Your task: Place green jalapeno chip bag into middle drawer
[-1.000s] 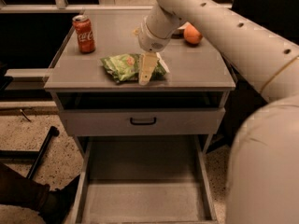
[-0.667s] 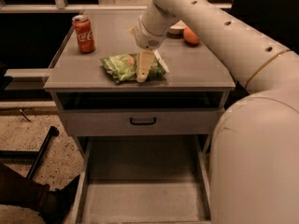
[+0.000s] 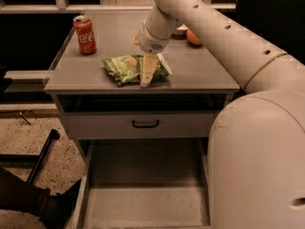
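The green jalapeno chip bag (image 3: 123,68) lies flat on the gray cabinet top (image 3: 200,75), near its front edge. My gripper (image 3: 147,76) reaches down from the cream arm (image 3: 205,23) and rests on the bag's right half, hiding part of it. The middle drawer (image 3: 147,190) is pulled out below, toward the camera. Its flat gray floor shows nothing in it. It sits well below and in front of the bag.
A red cola can (image 3: 85,34) stands at the back left of the top. An orange (image 3: 193,37) lies at the back right behind the arm. A shut drawer front with a black handle (image 3: 145,124) sits above the open drawer. The arm's large body (image 3: 257,161) fills the right side.
The gripper has shifted slightly left and down onto the bag. The arm has swung closer to the camera on the right. The bag has not moved.
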{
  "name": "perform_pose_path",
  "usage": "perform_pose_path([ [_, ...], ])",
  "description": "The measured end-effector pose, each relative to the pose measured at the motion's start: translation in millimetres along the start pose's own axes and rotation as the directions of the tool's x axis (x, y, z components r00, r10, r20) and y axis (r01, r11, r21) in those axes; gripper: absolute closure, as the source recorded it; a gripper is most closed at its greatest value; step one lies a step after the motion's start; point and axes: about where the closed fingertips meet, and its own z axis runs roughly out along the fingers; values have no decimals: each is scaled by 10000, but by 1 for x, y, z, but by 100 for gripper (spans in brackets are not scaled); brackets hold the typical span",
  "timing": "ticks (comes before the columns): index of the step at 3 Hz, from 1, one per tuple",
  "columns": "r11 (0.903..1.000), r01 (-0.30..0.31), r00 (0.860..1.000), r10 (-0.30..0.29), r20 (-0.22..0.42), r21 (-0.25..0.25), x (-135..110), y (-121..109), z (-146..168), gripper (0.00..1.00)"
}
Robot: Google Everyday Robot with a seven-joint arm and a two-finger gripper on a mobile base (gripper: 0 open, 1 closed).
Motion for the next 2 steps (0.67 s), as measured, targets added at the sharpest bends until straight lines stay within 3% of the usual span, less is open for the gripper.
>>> perform_pose_path([
  [2, 10000, 0, 10000, 0, 0, 0, -2, -2, -5, 65],
])
